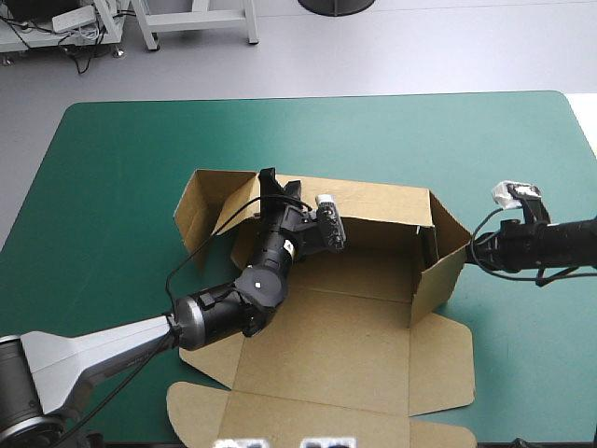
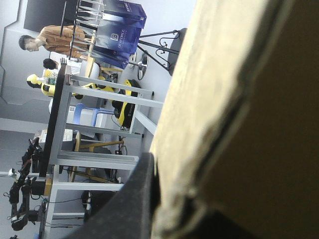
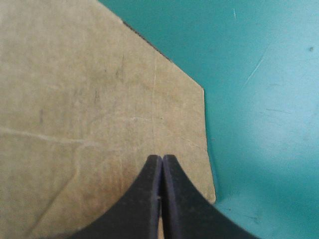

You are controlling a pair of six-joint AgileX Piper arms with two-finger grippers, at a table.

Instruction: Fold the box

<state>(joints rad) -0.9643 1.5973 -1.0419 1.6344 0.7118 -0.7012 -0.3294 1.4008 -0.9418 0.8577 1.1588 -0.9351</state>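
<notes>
Box is sitting mid-counter, half built. The back wall and right wall are standing. The big front panel is lying flat toward the robot.

Left fingers are reaching over the box floor and clamping on the board at the left end of the back wall. A side flap is angling outward just beyond them. In the left wrist view one black finger is pressing against the board edge, with the sheet running up the middle and hiding the other finger. Reading that as nearly together with the board between.

Right fingers are meeting in a point with nothing between them. The tip is sitting at or just off the outer face of the right wall; can't tell if it is really touching. Board is filling the space ahead of them, teal-green cover beside.

Step, judging: folding in the right side, with the left arm holding the back wall so the box isn't sliding. Right side is still being folded in; the left side and front are not yet up.

Next move is probably calling for the right fingers to push the right wall in square to the back wall without crushing the crease, while the left fingers hold steady. Risk: pulling too hard and dragging the whole box, or letting the right wall flop open.
</notes>
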